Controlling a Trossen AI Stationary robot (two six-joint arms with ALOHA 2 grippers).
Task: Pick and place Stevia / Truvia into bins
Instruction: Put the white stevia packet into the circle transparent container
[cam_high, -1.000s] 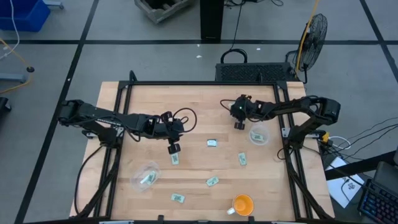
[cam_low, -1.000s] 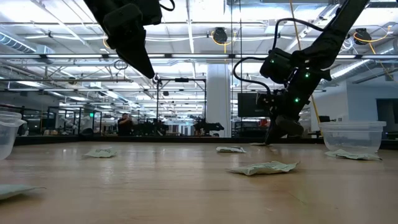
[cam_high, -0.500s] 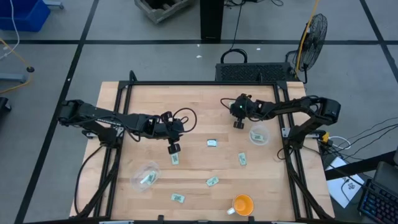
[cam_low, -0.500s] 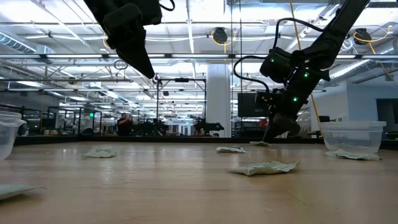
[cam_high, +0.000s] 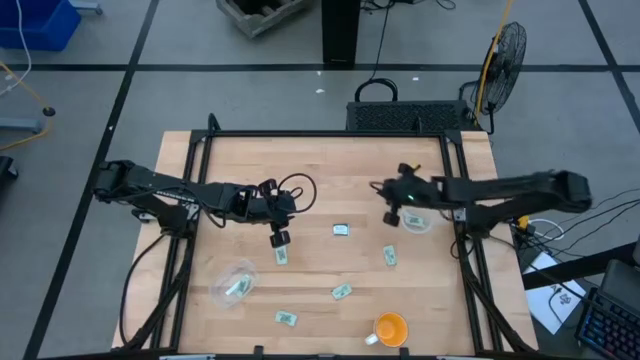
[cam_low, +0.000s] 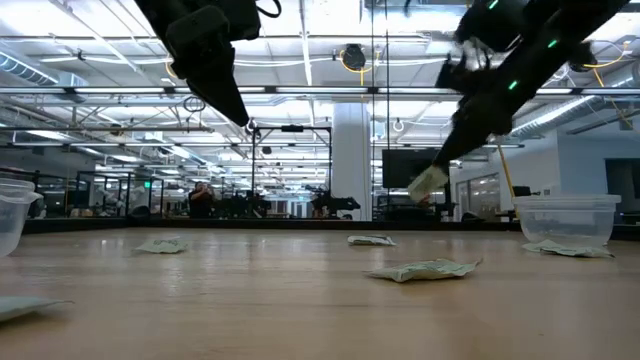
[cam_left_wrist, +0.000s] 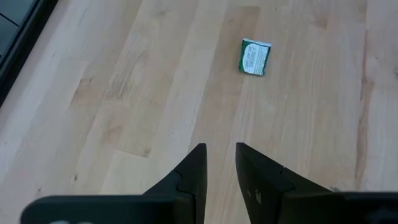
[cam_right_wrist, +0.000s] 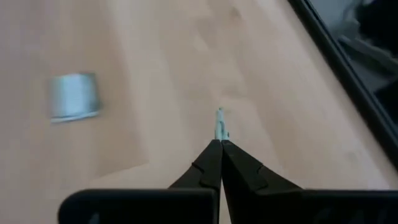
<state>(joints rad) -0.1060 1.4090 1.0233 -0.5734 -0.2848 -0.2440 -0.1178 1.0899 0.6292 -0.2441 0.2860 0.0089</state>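
Observation:
Several pale green sachets lie flat on the wooden table: (cam_high: 340, 230), (cam_high: 281, 257), (cam_high: 389, 256), (cam_high: 341, 292), (cam_high: 286, 318). The left bin (cam_high: 234, 283) is near the table's left front and has a sachet inside. The right bin (cam_high: 417, 218) stands at the right. My right gripper (cam_high: 391, 218) hovers just left of the right bin, shut on a sachet (cam_low: 428, 183). My left gripper (cam_high: 279, 238) hangs above the table's middle, slightly open and holding nothing. A sachet (cam_left_wrist: 255, 57) lies ahead of it. My right gripper pinches one sachet between its two fingertips. In the right wrist view the sachet (cam_right_wrist: 220, 124) shows edge-on, sticking out past the fingertips. The fingers slant down from above. The sachet is lifted clear of the table and hangs at the fingers' free ends (cam_low: 428, 183).
An orange cup (cam_high: 390, 328) stands near the table's front edge, right of centre. A black frame rail (cam_high: 468, 250) runs along the table's right side, close behind the right bin. Bare wood lies across the far quarter of the table.
My right gripper has risen from the table's far right area with a sachet in its fingers. It has moved toward the near edge, next to the right bin. The sachet is now lifted clear of the wood. The left arm has kept still.

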